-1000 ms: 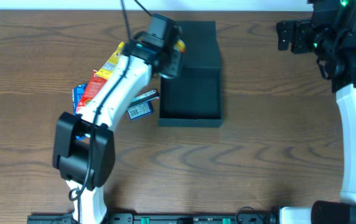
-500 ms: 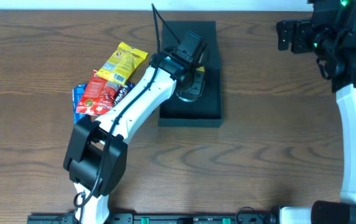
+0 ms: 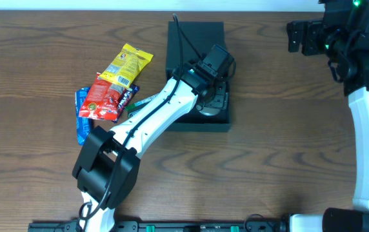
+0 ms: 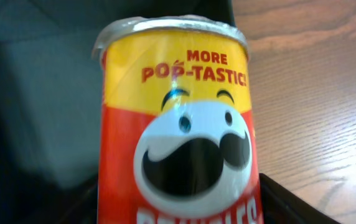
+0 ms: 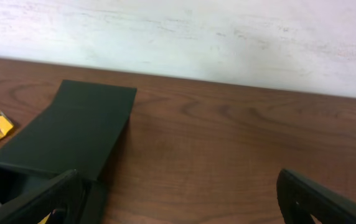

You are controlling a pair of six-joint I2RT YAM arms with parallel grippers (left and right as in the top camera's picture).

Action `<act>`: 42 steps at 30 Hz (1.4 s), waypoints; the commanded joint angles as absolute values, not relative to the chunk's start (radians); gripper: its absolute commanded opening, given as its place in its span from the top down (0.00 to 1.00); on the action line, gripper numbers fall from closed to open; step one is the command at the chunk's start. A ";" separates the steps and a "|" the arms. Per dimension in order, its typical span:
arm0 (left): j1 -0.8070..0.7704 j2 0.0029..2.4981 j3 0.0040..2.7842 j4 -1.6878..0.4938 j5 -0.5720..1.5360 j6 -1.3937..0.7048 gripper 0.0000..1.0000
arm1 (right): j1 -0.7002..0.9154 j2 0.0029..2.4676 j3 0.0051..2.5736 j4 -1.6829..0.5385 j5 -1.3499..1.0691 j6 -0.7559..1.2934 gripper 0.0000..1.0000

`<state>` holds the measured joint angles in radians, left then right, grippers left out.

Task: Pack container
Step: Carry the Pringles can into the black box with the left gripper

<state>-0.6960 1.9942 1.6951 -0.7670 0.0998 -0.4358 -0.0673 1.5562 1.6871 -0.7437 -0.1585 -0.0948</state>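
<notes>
Container (image 3: pixel 195 40) lies open at the middle of the table's (image 3: pixel 288 142) far edge, a Pringles can (image 4: pixel 177 130) above its tray. Left gripper (image 3: pixel 209 100) holds the can. Right gripper (image 5: pixel 181 190) gapes empty near the far right corner.

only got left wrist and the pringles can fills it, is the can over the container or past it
Observer: Over it. The left gripper sits above the container's open tray, near its right wall.
Operator: anything left to pack
Observer: A yellow pack, a red pack and a blue pack lie on the table left of the container.
Operator: right arm in the way
Observer: No, the right gripper is open, far right of the container.
</notes>
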 commanded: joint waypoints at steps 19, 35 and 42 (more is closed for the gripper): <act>-0.655 1.996 1.717 -0.875 -0.146 -0.318 0.94 | -0.072 1.545 1.684 -0.744 -0.162 -0.095 0.01; -0.653 2.018 1.532 -0.766 -0.080 -0.283 0.94 | -0.072 1.545 1.684 -0.748 -0.162 -0.095 0.01; -0.653 2.069 1.532 -0.714 0.176 -0.239 0.94 | -0.072 1.545 1.684 -0.756 -0.162 -0.095 0.01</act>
<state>-0.6563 2.0357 1.5425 -0.7132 0.0658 -0.2714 -0.0673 1.5562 1.6871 -0.7517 -0.1581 -0.0948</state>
